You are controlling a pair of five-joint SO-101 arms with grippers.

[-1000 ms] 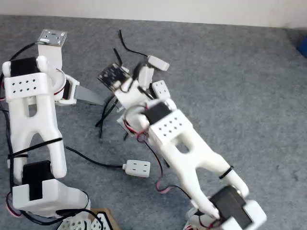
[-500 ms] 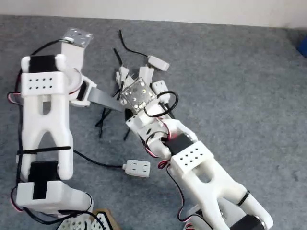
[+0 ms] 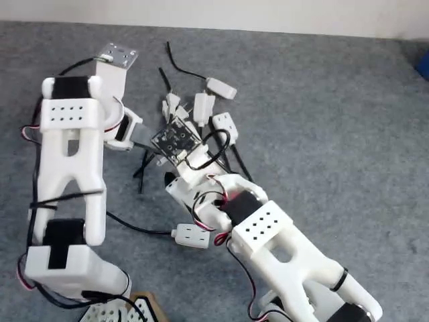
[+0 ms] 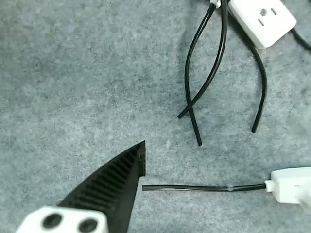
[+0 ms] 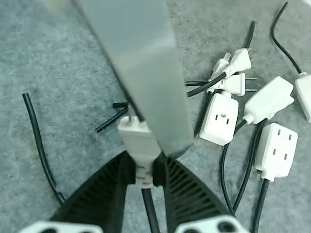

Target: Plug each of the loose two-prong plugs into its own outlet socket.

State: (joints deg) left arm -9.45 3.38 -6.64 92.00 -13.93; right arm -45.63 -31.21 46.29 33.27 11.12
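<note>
My right gripper (image 5: pixel 143 162) is shut on a white two-prong plug (image 5: pixel 138 141), whose black cord runs back between the two black fingers. In the high view that wrist (image 3: pixel 175 139) hangs over the cords just left of the cluster. The cluster holds loose plugs (image 5: pixel 238 60) (image 5: pixel 240 83), a single outlet socket (image 5: pixel 218 119) and a double socket (image 5: pixel 277 150). My left gripper (image 3: pixel 144 139) is open. Its grey finger (image 5: pixel 141 63) crosses above the held plug, and its black finger (image 4: pixel 121 179) hovers over bare carpet near a cord end.
A separate three-hole outlet block (image 3: pixel 191 235) lies on the grey carpet near the front, between the arms. Loose black cords (image 4: pixel 204 73) cross the floor by a white socket (image 4: pixel 262 19). Another white plug body (image 4: pixel 291 187) lies at a cord's end.
The right gripper barely moved and only turned a little. The left arm shifted right, bringing its grey finger close to the right wrist.
</note>
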